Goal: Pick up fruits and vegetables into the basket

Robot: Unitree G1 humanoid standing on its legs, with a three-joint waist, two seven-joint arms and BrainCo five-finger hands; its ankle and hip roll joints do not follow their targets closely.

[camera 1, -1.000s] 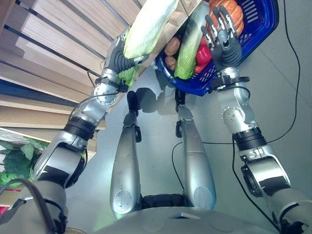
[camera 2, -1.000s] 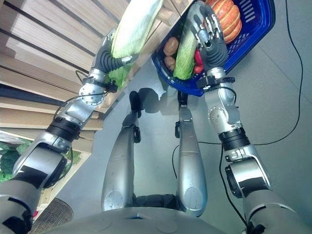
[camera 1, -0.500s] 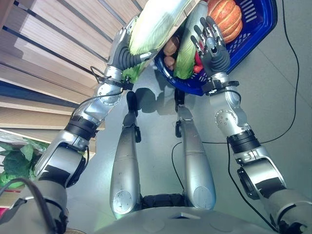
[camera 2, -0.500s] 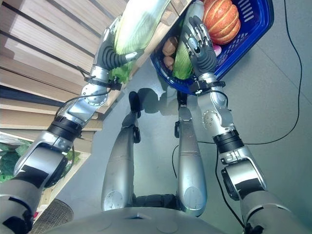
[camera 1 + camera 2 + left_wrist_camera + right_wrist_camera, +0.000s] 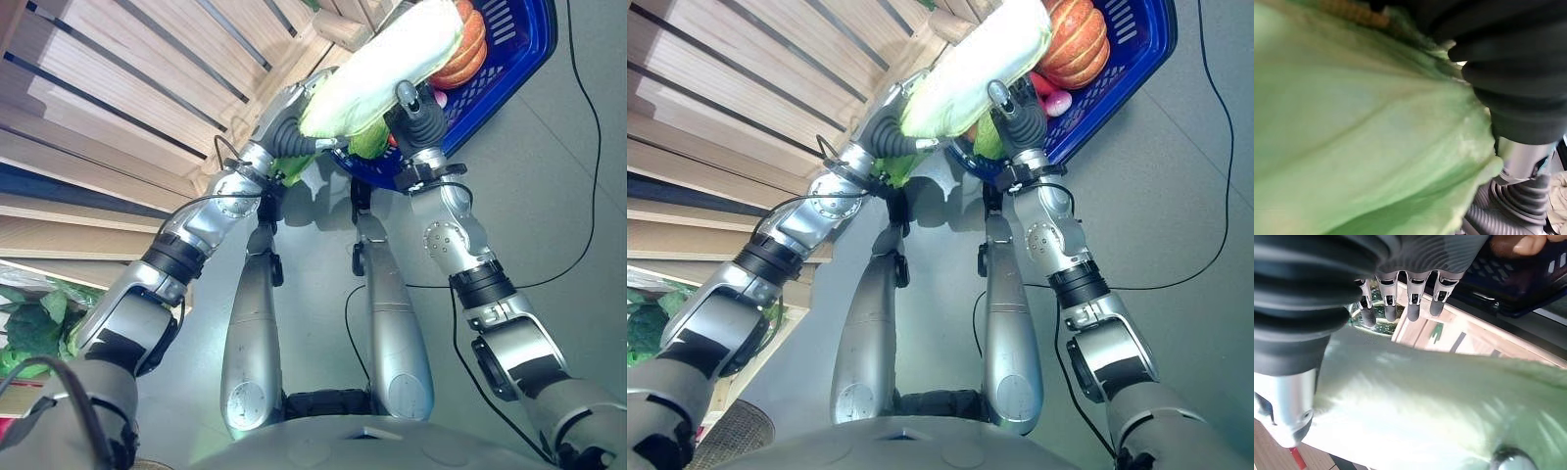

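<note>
The left hand (image 5: 289, 132) has swung the long pale-green cabbage (image 5: 382, 64) across from the wooden shelf (image 5: 147, 88) until its far end lies over the blue basket (image 5: 509, 69), so a drop looks near; its fingers sit hidden under leaves, the grasp unreadable; the right hand (image 5: 1400, 289), fingers straight, steadies the cabbage; the orange pumpkin (image 5: 1080, 44) is half covered.
</note>
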